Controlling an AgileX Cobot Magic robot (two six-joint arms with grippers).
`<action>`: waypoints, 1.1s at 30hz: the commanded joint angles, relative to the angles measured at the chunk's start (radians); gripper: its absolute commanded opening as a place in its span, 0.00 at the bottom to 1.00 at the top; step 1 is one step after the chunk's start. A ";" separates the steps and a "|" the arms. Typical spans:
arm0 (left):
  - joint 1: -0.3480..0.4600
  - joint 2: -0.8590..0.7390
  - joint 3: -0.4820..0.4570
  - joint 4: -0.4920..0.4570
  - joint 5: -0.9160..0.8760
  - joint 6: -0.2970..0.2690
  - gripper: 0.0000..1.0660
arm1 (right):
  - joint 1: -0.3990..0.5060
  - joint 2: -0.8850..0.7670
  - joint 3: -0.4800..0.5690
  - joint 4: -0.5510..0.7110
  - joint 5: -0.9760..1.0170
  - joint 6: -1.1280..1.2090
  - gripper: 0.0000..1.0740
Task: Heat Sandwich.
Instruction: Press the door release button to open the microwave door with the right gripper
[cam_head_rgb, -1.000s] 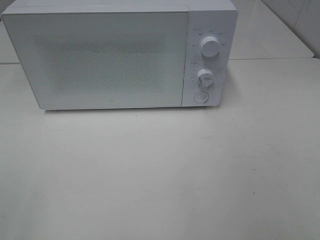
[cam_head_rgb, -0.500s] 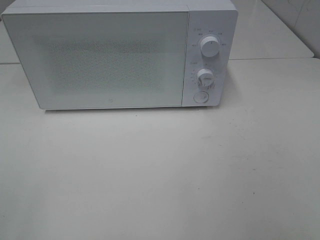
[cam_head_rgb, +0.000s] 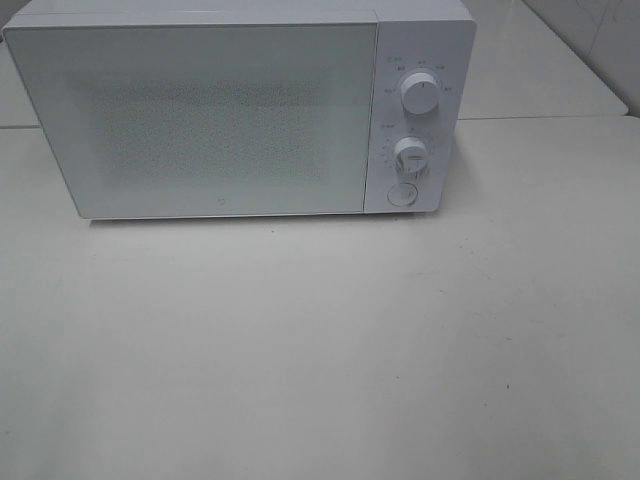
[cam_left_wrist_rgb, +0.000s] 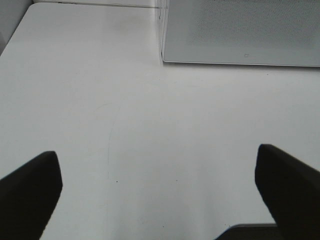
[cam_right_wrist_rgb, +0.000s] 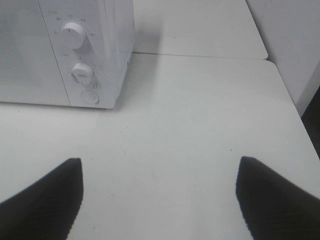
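Observation:
A white microwave (cam_head_rgb: 225, 110) stands at the back of the table with its door shut; its frosted window shows nothing inside. Its two dials (cam_head_rgb: 421, 93) and round button (cam_head_rgb: 402, 194) are on the right panel. The sandwich is out of view. Neither arm shows in the exterior high view. In the left wrist view my left gripper (cam_left_wrist_rgb: 157, 160) is open over bare table, short of the microwave's front left corner (cam_left_wrist_rgb: 164, 57). In the right wrist view my right gripper (cam_right_wrist_rgb: 160, 162) is open over bare table, in front of the control panel (cam_right_wrist_rgb: 82, 55).
The white table (cam_head_rgb: 320, 350) stretches out in front of the microwave. A second table surface (cam_head_rgb: 530, 70) adjoins behind it along a seam. In the right wrist view, the table's right edge (cam_right_wrist_rgb: 295, 125) drops off next to a white wall (cam_right_wrist_rgb: 295, 45).

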 joint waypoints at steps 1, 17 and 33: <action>0.004 -0.005 0.001 -0.008 -0.010 -0.002 0.92 | -0.003 0.031 -0.003 -0.003 -0.073 0.008 0.71; 0.004 -0.005 0.001 -0.008 -0.010 -0.002 0.92 | -0.003 0.270 -0.003 -0.003 -0.283 0.008 0.71; 0.004 -0.005 0.001 -0.008 -0.010 -0.002 0.92 | -0.003 0.568 -0.003 0.023 -0.633 0.055 0.71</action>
